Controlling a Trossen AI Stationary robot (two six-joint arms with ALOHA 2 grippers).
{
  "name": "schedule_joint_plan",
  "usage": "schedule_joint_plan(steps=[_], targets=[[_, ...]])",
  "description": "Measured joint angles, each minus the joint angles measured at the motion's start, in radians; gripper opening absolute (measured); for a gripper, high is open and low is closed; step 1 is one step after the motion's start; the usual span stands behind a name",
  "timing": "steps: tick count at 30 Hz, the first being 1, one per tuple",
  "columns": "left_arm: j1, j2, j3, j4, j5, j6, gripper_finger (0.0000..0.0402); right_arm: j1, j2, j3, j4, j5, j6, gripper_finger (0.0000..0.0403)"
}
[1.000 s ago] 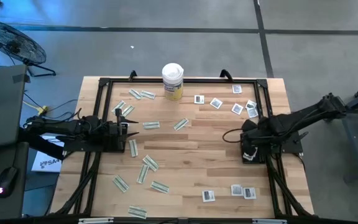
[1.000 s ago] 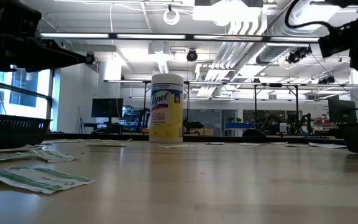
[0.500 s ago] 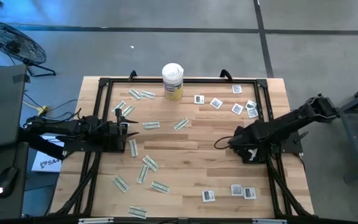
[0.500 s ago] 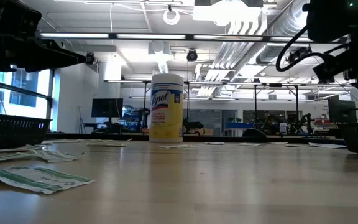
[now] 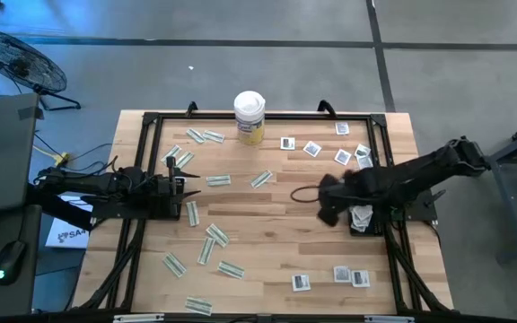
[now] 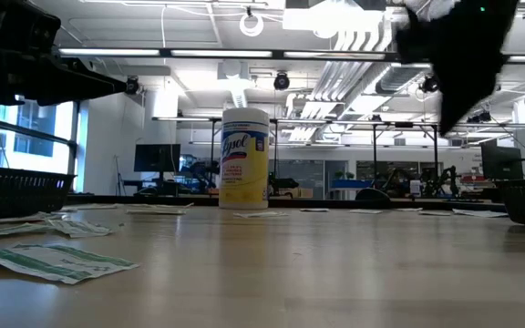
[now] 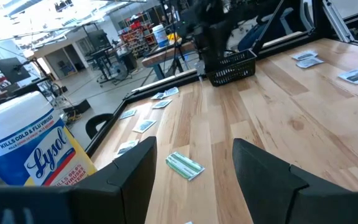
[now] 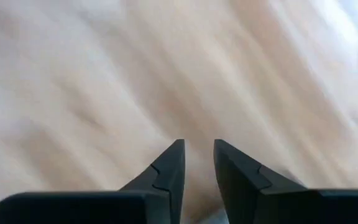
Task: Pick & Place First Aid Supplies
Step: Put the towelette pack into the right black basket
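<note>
The right hand (image 5: 328, 213) has swung left from the right-edge basket (image 5: 363, 218), fingers slightly parted and empty, reaching (probably) for another packet; the packets (image 5: 215, 235) are lying scattered across the counter (image 5: 276, 229).

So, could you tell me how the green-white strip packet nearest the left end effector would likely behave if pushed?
The strip packet lies flat and thin, so it probably slides rather than rolls or tips. It looks light and likely floppy, and hard to pinch off the table.
</note>
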Motion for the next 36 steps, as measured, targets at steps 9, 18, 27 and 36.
schedule_joint_plan(steps=[9,18,27,36], targets=[[0.000,0.000,0.000,0.000,0.000,0.000,0.0206,0.223,0.159,-0.110,0.936,0.009,-0.229,0.0075],[0.000,0.000,0.000,0.000,0.000,0.000,0.0206,0.329,0.436,-0.113,1.156,-0.081,-0.285,0.0075],[0.000,0.000,0.000,0.000,0.000,0.000,0.0206,0.391,0.487,-0.113,1.158,-0.087,-0.384,0.0075],[0.000,0.000,0.000,0.000,0.000,0.000,0.0206,0.462,0.519,-0.113,1.155,0.029,-0.527,0.0075]])
